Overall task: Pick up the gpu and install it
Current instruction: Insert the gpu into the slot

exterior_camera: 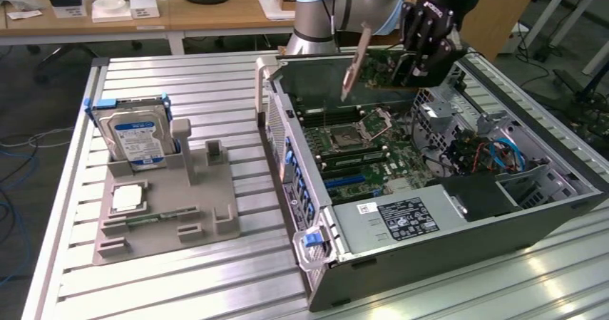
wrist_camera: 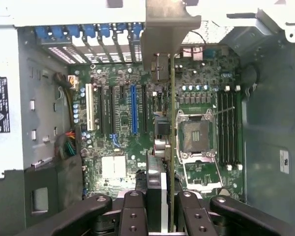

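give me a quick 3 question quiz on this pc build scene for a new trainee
1. True or false: the gpu is seated in a motherboard slot.
2. Where is the hard drive? A) upright in the gray holder on the exterior view's left B) flat on the floor C) between the fingers of the arm
3. Fill in: the gripper is shut on the ____.
Key: 1 false, it hangs in the gripper over the open computer case. 2 A. 3 gpu.
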Available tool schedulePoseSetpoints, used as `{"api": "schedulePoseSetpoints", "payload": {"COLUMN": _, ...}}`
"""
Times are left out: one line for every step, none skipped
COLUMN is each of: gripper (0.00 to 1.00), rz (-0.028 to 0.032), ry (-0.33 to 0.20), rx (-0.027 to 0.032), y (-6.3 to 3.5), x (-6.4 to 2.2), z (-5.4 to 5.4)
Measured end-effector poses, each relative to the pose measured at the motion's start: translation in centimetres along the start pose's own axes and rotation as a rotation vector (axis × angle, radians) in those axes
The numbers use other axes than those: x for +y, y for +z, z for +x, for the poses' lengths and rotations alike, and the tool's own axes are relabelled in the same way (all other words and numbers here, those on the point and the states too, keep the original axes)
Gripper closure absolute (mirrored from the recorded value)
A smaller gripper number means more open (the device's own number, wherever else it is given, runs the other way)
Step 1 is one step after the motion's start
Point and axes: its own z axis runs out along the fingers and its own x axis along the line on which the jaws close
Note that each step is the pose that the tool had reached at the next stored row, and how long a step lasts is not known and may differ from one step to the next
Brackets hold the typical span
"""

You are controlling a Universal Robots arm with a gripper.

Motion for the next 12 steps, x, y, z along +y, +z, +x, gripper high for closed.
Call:
{"api": "schedulePoseSetpoints", "payload": {"gripper": 0.72, "rz": -0.0002, "ry": -0.009, "rx": 0.0006, "y": -0.01, "x": 0.0, "z": 0.0}}
{"api": "schedulePoseSetpoints", "payload": {"gripper": 0.72, "rz": 0.0001, "ry": -0.015, "rx": 0.001, "y": -0.01, "x": 0.0, "z": 0.01}}
{"api": "schedulePoseSetpoints", "payload": {"gripper": 0.72, "rz": 0.0014, "ry": -0.02, "rx": 0.0013, "y": 0.0, "x": -0.01, "z": 0.01}}
{"api": "schedulePoseSetpoints", "payload": {"gripper": 0.72, "rz": 0.005, "ry": -0.023, "rx": 0.0013, "y": 0.02, "x": 0.0, "z": 0.01}}
{"api": "schedulePoseSetpoints", "payload": {"gripper": 0.72, "rz": 0.0119, "ry": -0.025, "rx": 0.0011, "y": 0.06, "x": 0.0, "z": 0.01}}
{"api": "schedulePoseSetpoints", "payload": {"gripper": 0.72, "rz": 0.0191, "ry": -0.028, "rx": 0.001, "y": 0.08, "x": 0.0, "z": 0.01}}
{"api": "schedulePoseSetpoints", "payload": {"gripper": 0.72, "rz": 0.0263, "ry": -0.031, "rx": 0.0008, "y": 0.12, "x": 0.0, "z": 0.02}}
{"api": "schedulePoseSetpoints", "payload": {"gripper": 0.72, "rz": 0.033, "ry": -0.034, "rx": 0.0008, "y": 0.14, "x": 0.0, "z": 0.02}}
{"api": "schedulePoseSetpoints", "payload": {"gripper": 0.72, "rz": 0.039, "ry": -0.037, "rx": 0.0008, "y": 0.17, "x": 0.0, "z": 0.02}}
{"api": "schedulePoseSetpoints", "payload": {"gripper": 0.72, "rz": 0.044, "ry": -0.04, "rx": 0.0008, "y": 0.19, "x": 0.0, "z": 0.02}}
{"api": "schedulePoseSetpoints", "payload": {"gripper": 0.72, "rz": 0.0484, "ry": -0.043, "rx": 0.0008, "y": 0.2, "x": 0.0, "z": 0.02}}
{"api": "schedulePoseSetpoints", "payload": {"gripper": 0.72, "rz": 0.0525, "ry": -0.046, "rx": 0.0007, "y": 0.22, "x": 0.0, "z": 0.02}}
